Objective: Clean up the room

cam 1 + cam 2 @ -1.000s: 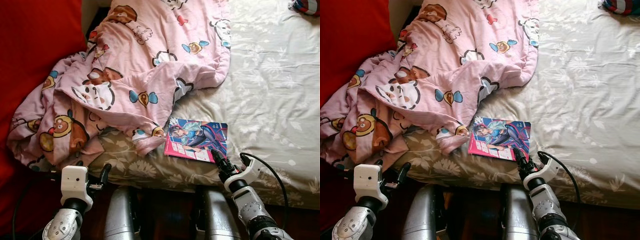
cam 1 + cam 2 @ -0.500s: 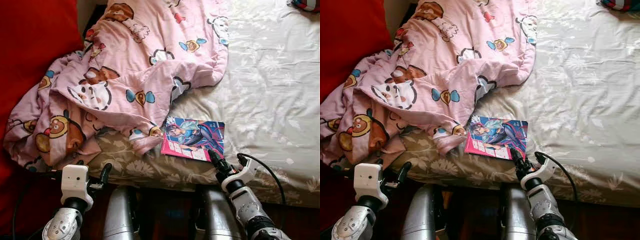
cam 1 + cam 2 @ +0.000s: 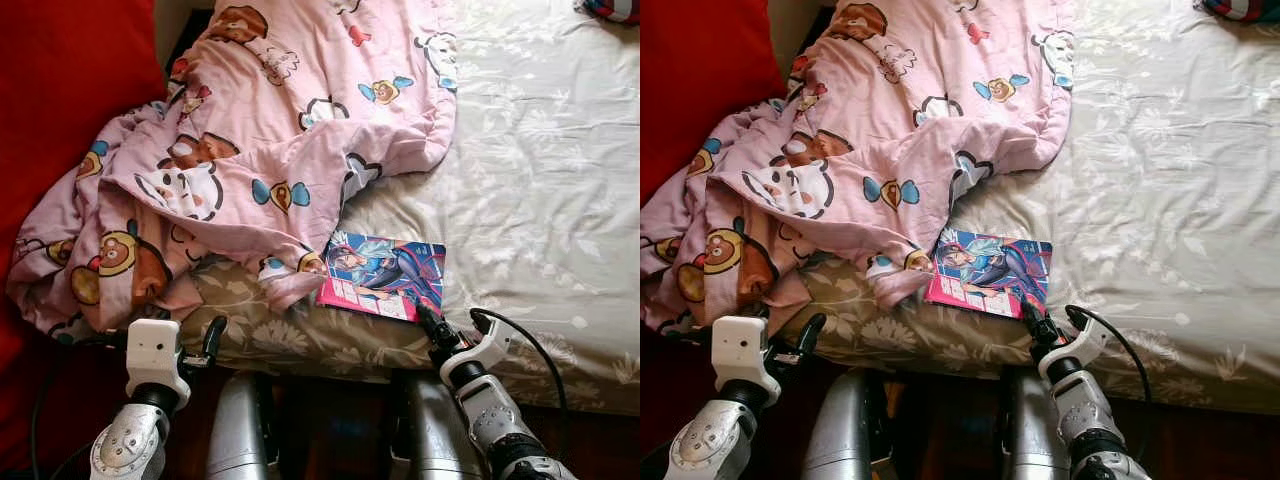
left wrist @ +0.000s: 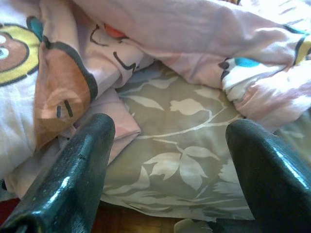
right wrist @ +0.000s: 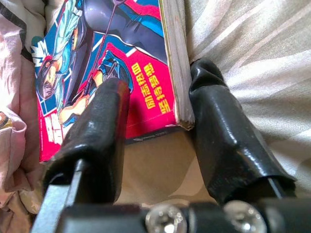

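Where the red surface (image 3: 60,90) fills the far left, a crumpled pink blanket (image 3: 270,140) printed with cartoon bears spreads from it across the left half of the bed (image 3: 540,180), one corner drooping over the near edge. Below that edge, low on the left, the left gripper (image 3: 170,335) hangs in front of the bed's side; in the left wrist view its two black fingers (image 4: 73,179) stand wide apart with nothing between them, facing the leaf-patterned sheet (image 4: 180,160) and the blanket's folds.

Toward the middle, a comic book (image 3: 383,277) with a bright blue and pink cover lies flat on the sheet near the bed's front edge, its left side just beside the drooping blanket corner. The right gripper (image 3: 432,326) reaches up to the book's near right corner. In the right wrist view its fingers (image 5: 102,131) are parted around that corner, one lying over the cover and the other against the page edge; whether they press on the book cannot be told.

In the far right corner of the bed, a small striped object (image 3: 612,10) sits at the edge of view.
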Robot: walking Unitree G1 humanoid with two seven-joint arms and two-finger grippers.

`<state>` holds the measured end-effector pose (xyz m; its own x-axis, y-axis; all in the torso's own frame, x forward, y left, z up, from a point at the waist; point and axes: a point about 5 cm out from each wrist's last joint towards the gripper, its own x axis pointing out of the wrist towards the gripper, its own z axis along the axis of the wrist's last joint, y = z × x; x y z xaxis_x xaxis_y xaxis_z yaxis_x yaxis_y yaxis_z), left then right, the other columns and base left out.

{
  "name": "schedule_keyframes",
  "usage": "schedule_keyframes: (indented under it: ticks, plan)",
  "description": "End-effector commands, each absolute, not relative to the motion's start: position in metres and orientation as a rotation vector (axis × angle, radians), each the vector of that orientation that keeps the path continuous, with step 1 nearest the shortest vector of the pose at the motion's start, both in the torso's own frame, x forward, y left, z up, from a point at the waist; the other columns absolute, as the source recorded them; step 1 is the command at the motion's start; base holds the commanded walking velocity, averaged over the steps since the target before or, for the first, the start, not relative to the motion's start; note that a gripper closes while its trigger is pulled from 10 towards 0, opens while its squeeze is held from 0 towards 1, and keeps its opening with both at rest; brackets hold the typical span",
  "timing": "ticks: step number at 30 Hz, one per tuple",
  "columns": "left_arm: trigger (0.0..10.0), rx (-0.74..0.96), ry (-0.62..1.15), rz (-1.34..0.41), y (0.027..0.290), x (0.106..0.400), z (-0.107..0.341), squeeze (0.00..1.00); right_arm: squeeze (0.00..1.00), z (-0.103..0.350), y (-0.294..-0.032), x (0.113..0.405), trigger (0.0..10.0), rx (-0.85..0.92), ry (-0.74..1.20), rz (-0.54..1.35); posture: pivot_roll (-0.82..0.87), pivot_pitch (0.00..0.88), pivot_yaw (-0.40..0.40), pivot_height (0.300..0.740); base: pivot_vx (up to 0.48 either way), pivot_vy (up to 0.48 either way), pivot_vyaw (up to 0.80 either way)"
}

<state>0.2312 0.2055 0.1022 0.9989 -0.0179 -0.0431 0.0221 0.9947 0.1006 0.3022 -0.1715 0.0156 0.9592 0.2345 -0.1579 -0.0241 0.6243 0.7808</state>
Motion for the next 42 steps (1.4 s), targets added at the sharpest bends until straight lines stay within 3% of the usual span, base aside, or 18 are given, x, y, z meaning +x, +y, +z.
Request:
schedule_keyframes:
  ticks: [1,9,16,24,35,36,37,42]
  plan:
    - [10.0,0.118,0.06,-0.005,0.208,0.231,0.096,0.0,0.0,0.012,-0.159,0.301,0.0,0.897,0.284,0.155,0.09,0.28,0.062,0.574,0.0,0.0,0.0]
    - [10.0,0.117,0.052,0.006,0.206,0.237,0.094,0.0,0.0,0.015,-0.164,0.302,0.0,0.893,0.228,0.097,0.08,0.253,0.044,0.574,0.0,0.0,0.0]
    - [10.0,0.109,0.03,0.027,0.207,0.245,0.093,0.0,0.0,0.004,-0.184,0.284,0.0,0.913,0.156,-0.145,0.05,0.224,0.021,0.574,0.0,0.0,0.0]
    - [10.0,0.1,0.02,0.035,0.204,0.249,0.09,0.0,0.0,0.004,-0.179,0.276,0.0,0.895,0.135,-0.16,0.03,0.212,0.011,0.574,0.0,0.0,0.0]
    - [10.0,0.083,-0.005,0.057,0.199,0.257,0.088,0.0,0.0,0.077,-0.177,0.309,0.0,0.573,-0.106,-0.04,0.0,0.176,-0.014,0.574,0.0,0.0,0.0]
    - [10.0,0.082,-0.006,0.06,0.199,0.258,0.087,0.0,0.0,0.081,-0.175,0.31,1.1,0.533,-0.112,-0.025,-0.01,0.169,-0.019,0.574,0.0,0.0,0.0]
    - [10.0,0.081,-0.008,0.067,0.199,0.259,0.087,0.0,0.0,0.089,-0.171,0.313,10.0,0.43,-0.117,0.021,-0.01,0.165,-0.025,0.574,0.0,0.0,0.0]
    - [10.0,0.072,-0.018,0.09,0.201,0.261,0.086,0.0,0.0,0.106,-0.163,0.315,10.0,0.222,-0.127,0.097,-0.02,0.142,-0.038,0.574,0.0,0.0,0.0]
